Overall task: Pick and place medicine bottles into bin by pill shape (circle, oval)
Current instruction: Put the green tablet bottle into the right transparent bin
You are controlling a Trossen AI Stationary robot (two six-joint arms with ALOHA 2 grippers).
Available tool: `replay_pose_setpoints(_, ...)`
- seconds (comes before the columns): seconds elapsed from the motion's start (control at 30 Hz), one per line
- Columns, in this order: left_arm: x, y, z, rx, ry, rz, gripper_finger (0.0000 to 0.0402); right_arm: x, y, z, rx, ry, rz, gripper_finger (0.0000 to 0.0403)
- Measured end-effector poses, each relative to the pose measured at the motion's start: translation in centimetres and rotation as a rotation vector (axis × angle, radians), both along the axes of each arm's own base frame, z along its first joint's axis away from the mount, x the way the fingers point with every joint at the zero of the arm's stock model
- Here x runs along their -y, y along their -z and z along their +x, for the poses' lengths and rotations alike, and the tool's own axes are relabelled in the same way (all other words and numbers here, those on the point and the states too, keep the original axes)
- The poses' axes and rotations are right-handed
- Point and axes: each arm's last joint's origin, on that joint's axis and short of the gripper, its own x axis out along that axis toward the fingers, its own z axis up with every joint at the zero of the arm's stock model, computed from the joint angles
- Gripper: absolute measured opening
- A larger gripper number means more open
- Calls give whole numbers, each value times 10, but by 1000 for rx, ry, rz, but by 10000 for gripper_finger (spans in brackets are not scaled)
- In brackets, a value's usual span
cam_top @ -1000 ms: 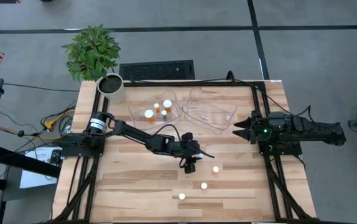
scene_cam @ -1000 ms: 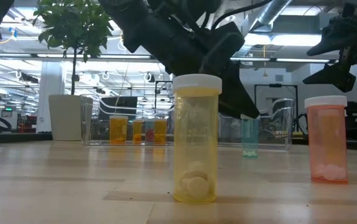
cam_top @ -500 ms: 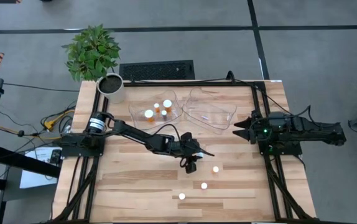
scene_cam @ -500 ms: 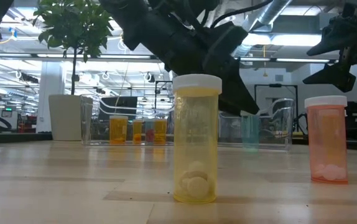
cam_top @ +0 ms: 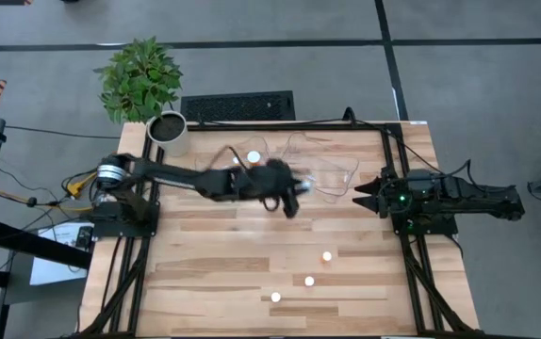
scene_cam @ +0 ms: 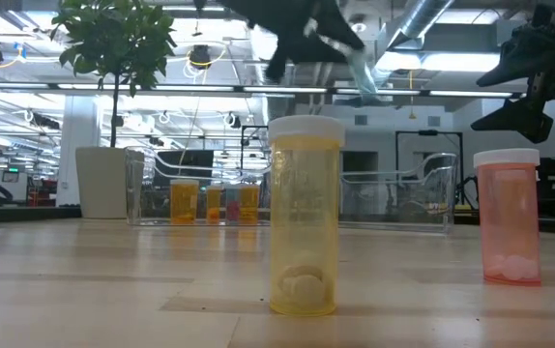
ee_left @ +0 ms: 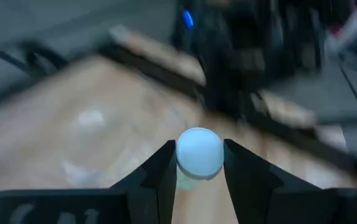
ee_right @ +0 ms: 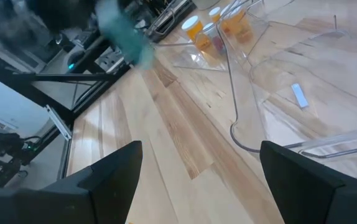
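My left gripper [cam_top: 291, 196] is up over the table's middle, near the two clear bins, shut on a teal bottle with a white cap [ee_left: 199, 152]. The bottle also shows high in the low view [scene_cam: 360, 72] and in the right wrist view [ee_right: 122, 31]. Three white-capped bottles stand upright on their bases on the near part of the table [cam_top: 327, 255] [cam_top: 309, 281] [cam_top: 276, 297]; a yellow one [scene_cam: 305, 217] and a pink one [scene_cam: 508, 217] show in the low view. My right gripper [ee_right: 197, 180] waits open at the table's right edge [cam_top: 365, 198]. My left gripper pinches the teal bottle between its two fingers [ee_left: 160, 171], one on each side just below the white cap [ee_left: 199, 155]. The bottle is lifted well clear of the table and hangs tilted [scene_cam: 360, 72].
The left clear bin [cam_top: 216, 158] holds several orange bottles [cam_top: 252, 158]. The right clear bin [cam_top: 341, 174] stands beside it at the far middle. A white pot with a green plant [cam_top: 169, 132] stands at the far left corner.
My left gripper has risen and swung toward the table's far edge and the bins, carrying the teal bottle, which stood on the table and is now lifted high and clear. The other bottles have stayed in place.
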Motion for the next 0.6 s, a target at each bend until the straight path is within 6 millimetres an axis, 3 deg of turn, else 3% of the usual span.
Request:
replay_pose_setpoints(0.13,-29,-29,-14,90,-144,77,107,0,0,0,2,0,0,333)
replay_pose_setpoints(0.23,-53,-30,-17,95,-184,77,107,0,0,0,2,0,0,333)
replay_pose_setpoints(0.4,-87,-2,-9,23,-209,30,107,0,0,0,1,0,0,333)
replay_pose_setpoints(0.6,-109,32,2,-31,-243,-19,107,0,0,0,-4,0,0,333)
